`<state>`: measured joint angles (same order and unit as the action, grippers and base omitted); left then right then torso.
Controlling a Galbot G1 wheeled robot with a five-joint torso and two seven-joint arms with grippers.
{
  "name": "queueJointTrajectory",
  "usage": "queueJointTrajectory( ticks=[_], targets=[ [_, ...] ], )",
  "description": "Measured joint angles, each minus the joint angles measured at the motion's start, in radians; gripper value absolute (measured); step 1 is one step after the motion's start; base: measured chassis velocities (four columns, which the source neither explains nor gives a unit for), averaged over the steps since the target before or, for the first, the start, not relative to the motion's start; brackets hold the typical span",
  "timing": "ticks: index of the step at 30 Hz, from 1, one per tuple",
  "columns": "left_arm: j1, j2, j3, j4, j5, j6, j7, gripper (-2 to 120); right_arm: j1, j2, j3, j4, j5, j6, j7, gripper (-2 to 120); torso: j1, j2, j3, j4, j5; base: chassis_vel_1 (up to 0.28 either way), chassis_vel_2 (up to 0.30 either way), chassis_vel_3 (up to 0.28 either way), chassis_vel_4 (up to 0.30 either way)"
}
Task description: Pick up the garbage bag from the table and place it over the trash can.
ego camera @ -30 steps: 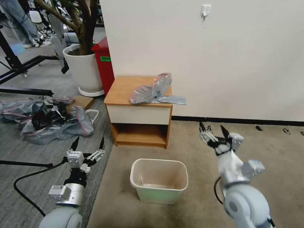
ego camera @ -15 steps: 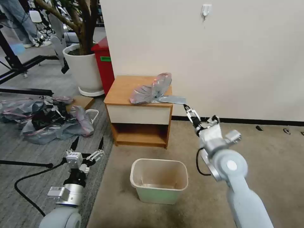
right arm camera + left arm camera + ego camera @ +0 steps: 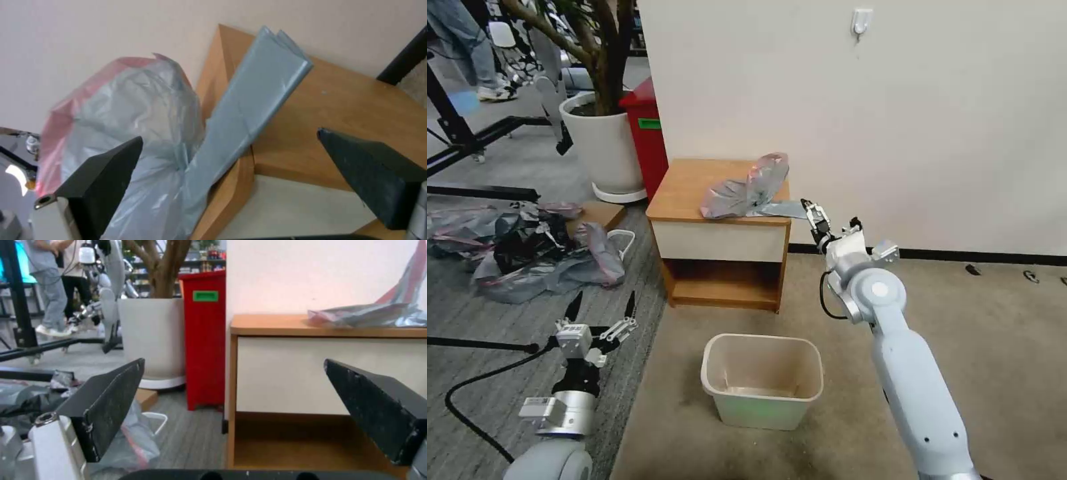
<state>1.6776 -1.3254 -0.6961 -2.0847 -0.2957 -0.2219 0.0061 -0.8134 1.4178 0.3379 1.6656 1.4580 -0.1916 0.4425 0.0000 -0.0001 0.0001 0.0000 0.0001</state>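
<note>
Head view, surface: low wooden table (image 3: 684,190) w/ white drawer front stands against a pale wall; the garbage bag (image 3: 747,190) lies crumpled on the surface's right half, one flat grey strip hanging past the right edge.
Head view, room: cream trash can (image 3: 762,380) on beige floor in front of the table, well apart from it; red bin (image 3: 647,133) and white plant pot (image 3: 602,147) to the left; heap of grey and black bags (image 3: 520,250) on grey carpet.
Head view, arms: right gripper (image 3: 816,220) at the table's right front corner, just beside the bag's strip; fingers hard to make out here. Left gripper (image 3: 599,317) high over the carpet, fingers apart.
Left wrist view: left gripper (image 3: 249,413) fingers wide apart, nothing between; table front (image 3: 329,373) ahead, bag (image 3: 369,313) on top, cut off at frame edge.
Right wrist view: right gripper (image 3: 249,181) fingers spread, holding nothing; bag (image 3: 133,133) w/ pink-red band and folded strip between them, farther off, over the table corner (image 3: 338,113). Contact w/ bag: can't tell.
</note>
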Motion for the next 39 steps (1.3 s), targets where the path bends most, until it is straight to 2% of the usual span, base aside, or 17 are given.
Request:
queueJointTrajectory(
  ticks=[12, 26, 30, 31, 34, 35, 38, 39],
  targets=[
    [0.010, -0.009, -0.010, 0.000, 0.018, -0.006, -0.003, 100, 0.078, 0.037, 0.004, -0.155, -0.036, 0.020, -0.037, 100, 0.000, 0.000, 0.000, -0.0001, -0.0001, 0.000, 0.000, 0.000, 0.000],
    [0.009, -0.012, -0.013, 0.006, 0.023, -0.007, -0.004, 100, 0.122, 0.085, 0.018, -0.207, -0.060, 0.029, -0.039, 93, 0.000, 0.000, 0.000, 0.0001, -0.0001, 0.000, 0.000, 0.000, 0.000],
    [0.012, -0.012, -0.017, 0.006, 0.025, -0.012, -0.004, 100, 0.141, 0.092, 0.019, -0.237, -0.079, 0.040, -0.043, 73, 0.000, 0.000, 0.000, 0.0000, -0.0001, 0.000, 0.000, 0.000, 0.000],
    [0.012, -0.012, -0.017, 0.006, 0.025, -0.012, -0.004, 100, 0.141, 0.092, 0.019, -0.237, -0.079, 0.040, -0.043, 73, 0.000, 0.000, 0.000, 0.0000, -0.0001, 0.000, 0.000, 0.000, 0.000],
    [0.012, -0.011, -0.020, 0.008, 0.025, -0.015, -0.005, 100, 0.143, 0.096, 0.021, -0.244, -0.090, 0.047, -0.046, 59, 0.000, 0.000, 0.000, 0.0000, -0.0001, 0.000, 0.000, 0.000, 0.000],
    [0.012, -0.011, -0.020, 0.008, 0.025, -0.015, -0.005, 100, 0.143, 0.096, 0.021, -0.244, -0.090, 0.047, -0.046, 59, 0.000, 0.000, 0.000, 0.0000, -0.0001, 0.000, 0.000, 0.000, 0.000],
    [0.010, -0.009, -0.021, 0.011, 0.025, -0.015, -0.005, 100, 0.142, 0.101, 0.023, -0.246, -0.100, 0.054, -0.049, 44, 0.000, 0.000, 0.000, 0.0001, -0.0001, 0.000, 0.000, 0.000, 0.000],
    [0.010, -0.009, -0.021, 0.011, 0.025, -0.015, -0.005, 100, 0.142, 0.101, 0.023, -0.246, -0.100, 0.054, -0.049, 44, 0.000, 0.000, 0.000, 0.0001, -0.0001, 0.000, 0.000, 0.000, 0.000]
  ],
)
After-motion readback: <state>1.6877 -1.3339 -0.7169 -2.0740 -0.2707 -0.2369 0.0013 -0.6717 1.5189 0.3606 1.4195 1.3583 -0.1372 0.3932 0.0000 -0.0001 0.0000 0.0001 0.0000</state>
